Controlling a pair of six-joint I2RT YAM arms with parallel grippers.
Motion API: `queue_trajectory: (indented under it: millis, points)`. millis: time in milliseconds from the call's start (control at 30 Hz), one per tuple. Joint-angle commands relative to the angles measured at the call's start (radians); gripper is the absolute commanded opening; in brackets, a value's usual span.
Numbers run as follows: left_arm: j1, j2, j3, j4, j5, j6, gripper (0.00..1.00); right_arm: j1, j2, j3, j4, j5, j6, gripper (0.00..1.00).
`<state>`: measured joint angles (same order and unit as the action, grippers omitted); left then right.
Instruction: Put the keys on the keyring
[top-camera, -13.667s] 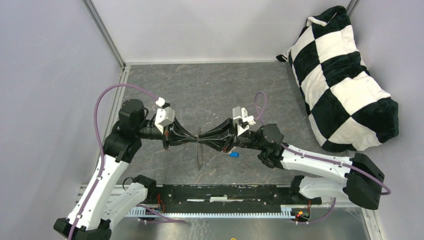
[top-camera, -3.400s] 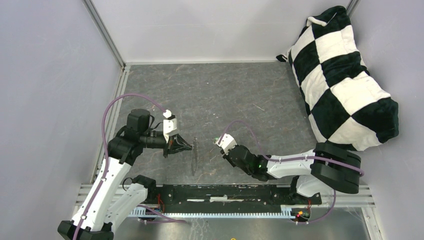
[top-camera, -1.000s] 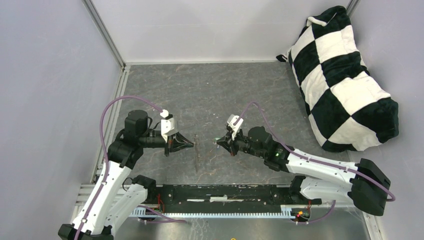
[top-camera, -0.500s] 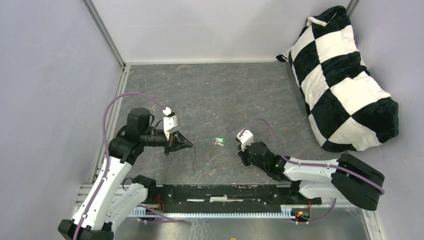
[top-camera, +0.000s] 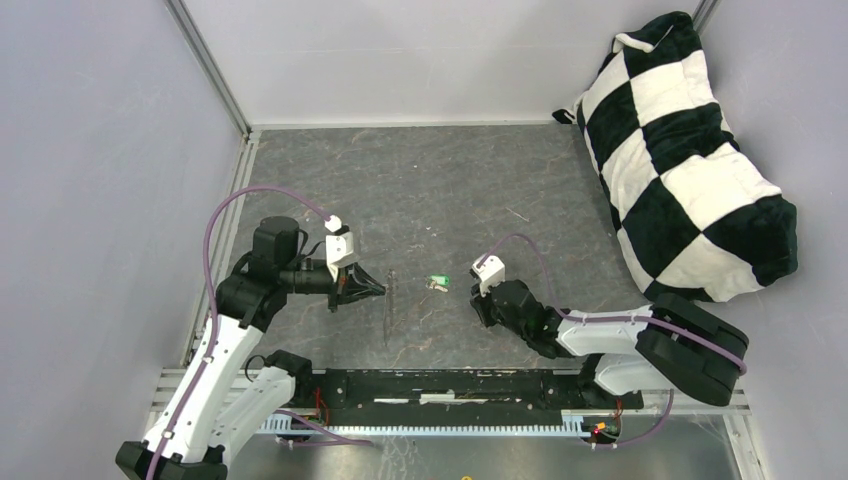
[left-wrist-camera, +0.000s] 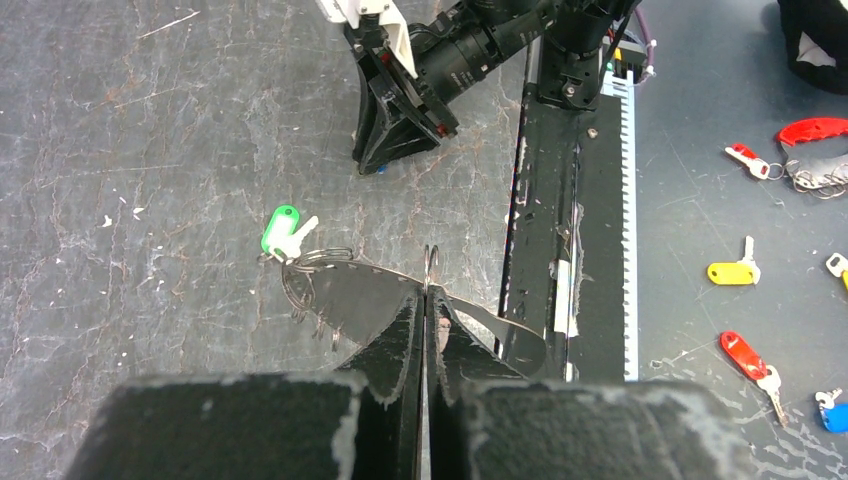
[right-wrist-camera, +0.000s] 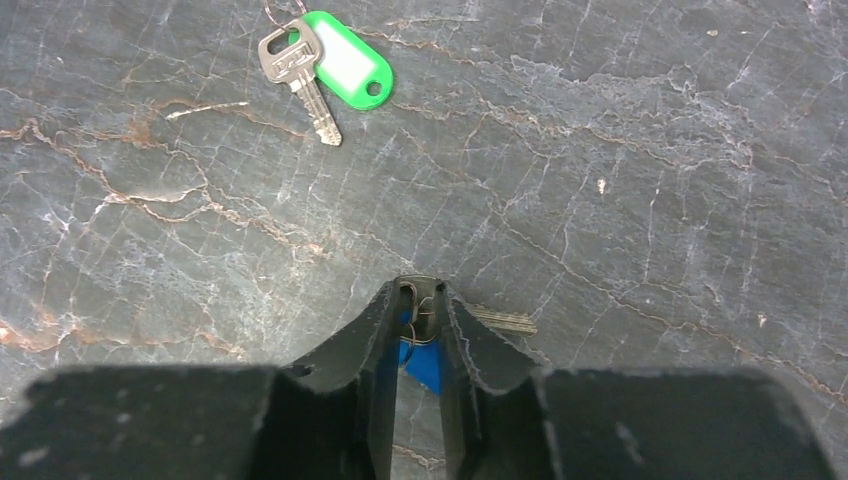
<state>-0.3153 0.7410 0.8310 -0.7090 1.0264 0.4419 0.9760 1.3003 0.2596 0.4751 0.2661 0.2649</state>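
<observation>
At the left, the left gripper (top-camera: 379, 290) is closed, its two fingers pressed together on the keyring (top-camera: 388, 310). It holds this thin loop upright above the grey table (top-camera: 420, 180), so that from above the keyring looks only like a narrow line just in front of the fingertips. A little to the right of the keyring, and apart from it, the green key (top-camera: 437, 283) lies flat on the table, with its silver blade beside its green head. Further right, the right gripper (right-wrist-camera: 420, 296) points down at the table and stands slightly open. The blue key (right-wrist-camera: 424, 372) lies on the table under it, the blue head shows in the narrow gap between the fingers, and the tip of the blade comes out from under one finger. Whether the fingers touch the blue key, I cannot tell. Neither key is on the keyring. At the far right, a black and white checkered pillow (top-camera: 690, 150) leans in the corner. In the left wrist view, some loose keys (left-wrist-camera: 735, 272) with red, yellow and blue heads lie beyond the black rail (left-wrist-camera: 560, 230).
</observation>
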Motion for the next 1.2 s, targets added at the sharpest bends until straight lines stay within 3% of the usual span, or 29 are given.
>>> queue_trajectory:
  millis: [0,267,467,800,1167]
  points:
    - [0.005,-0.014,0.005,0.026,0.039,0.028,0.02,-0.011,0.013,0.009,0.017,-0.018,0.007,0.28]
    - [0.004,-0.016,0.011,0.026,0.040,0.020,0.02,-0.024,-0.048,0.086,-0.092,-0.026,-0.033,0.49]
    - [0.004,-0.009,0.013,0.026,0.046,0.018,0.02,-0.028,-0.092,0.079,-0.138,-0.049,0.032,0.54]
    - [0.005,0.001,0.018,0.026,0.050,0.023,0.02,-0.027,-0.181,-0.030,-0.175,-0.152,0.226,0.48]
    - [0.004,-0.012,0.019,0.026,0.054,0.023,0.02,-0.033,-0.147,-0.020,-0.178,-0.166,0.234,0.42]
